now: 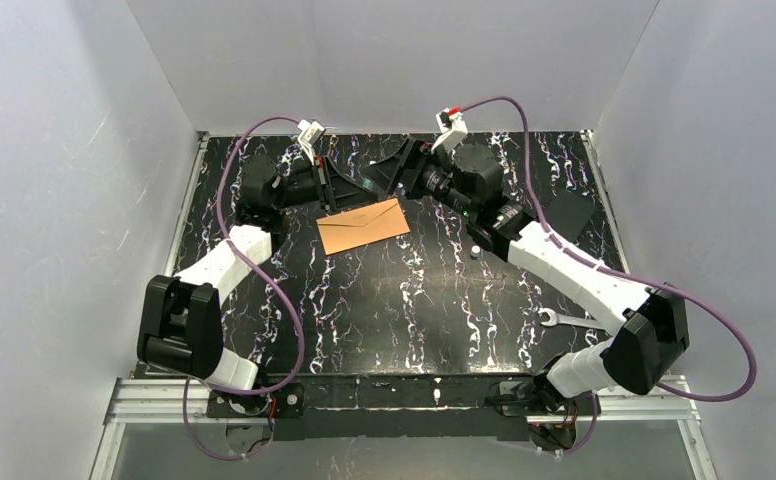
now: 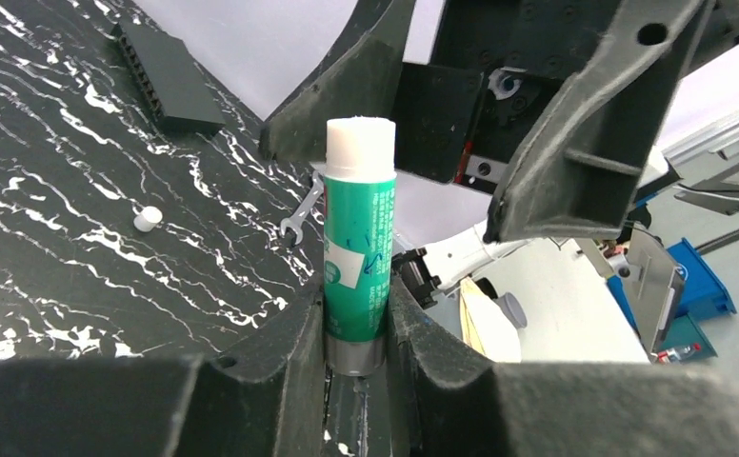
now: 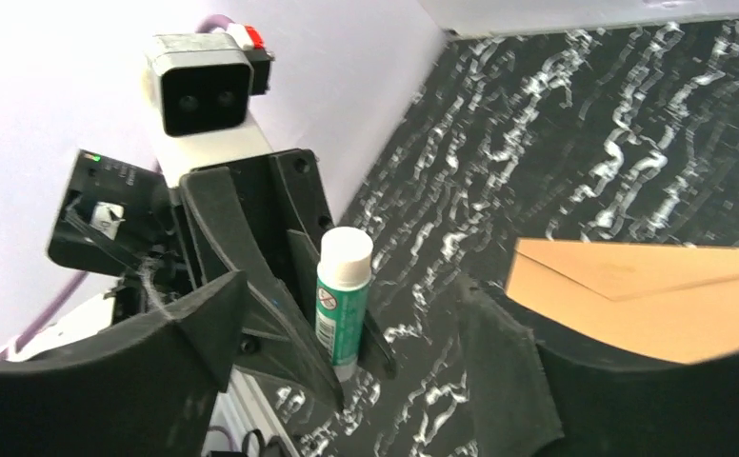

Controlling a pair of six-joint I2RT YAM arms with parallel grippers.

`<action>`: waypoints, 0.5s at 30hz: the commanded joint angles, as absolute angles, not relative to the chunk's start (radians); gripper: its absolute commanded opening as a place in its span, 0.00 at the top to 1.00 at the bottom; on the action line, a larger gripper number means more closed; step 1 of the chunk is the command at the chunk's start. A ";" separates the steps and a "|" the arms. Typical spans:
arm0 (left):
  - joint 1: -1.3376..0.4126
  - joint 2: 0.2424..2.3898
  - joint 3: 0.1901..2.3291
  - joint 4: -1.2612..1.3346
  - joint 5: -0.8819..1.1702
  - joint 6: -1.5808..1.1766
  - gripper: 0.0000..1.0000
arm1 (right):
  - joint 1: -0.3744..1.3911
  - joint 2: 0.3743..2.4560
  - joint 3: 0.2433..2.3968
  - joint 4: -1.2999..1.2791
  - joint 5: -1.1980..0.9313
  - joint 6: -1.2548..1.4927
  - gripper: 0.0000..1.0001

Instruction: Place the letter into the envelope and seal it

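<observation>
Top external view shows the envelope (image 1: 364, 226) flat on the table (image 1: 394, 310), at the far middle, with its flap folded down, just near of both claws. The left gripper (image 2: 356, 324) pinches the base of an upright green glue stick (image 2: 358, 228), white top up. The right gripper (image 1: 384, 180) faces it, fingers spread wide, gripping nothing.

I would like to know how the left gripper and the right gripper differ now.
The left gripper is shut on a green glue stick; the right gripper is open and empty. The left gripper lies past the envelope near its middle, the right gripper close beside it. Both point toward each other.
</observation>
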State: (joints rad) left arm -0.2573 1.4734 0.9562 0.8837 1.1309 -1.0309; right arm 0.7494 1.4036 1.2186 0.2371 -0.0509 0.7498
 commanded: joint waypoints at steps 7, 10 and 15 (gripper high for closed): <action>-0.255 1.377 0.846 0.531 1.061 -0.708 1.00 | 0.481 1.318 1.262 -0.279 0.007 0.668 0.01; -0.255 1.348 0.816 0.432 1.038 -0.639 1.00 | 0.412 1.378 1.274 -0.529 0.053 0.585 0.06; -0.256 1.327 0.786 0.365 1.033 -0.600 1.00 | 0.385 1.489 1.206 -0.702 0.145 0.489 0.14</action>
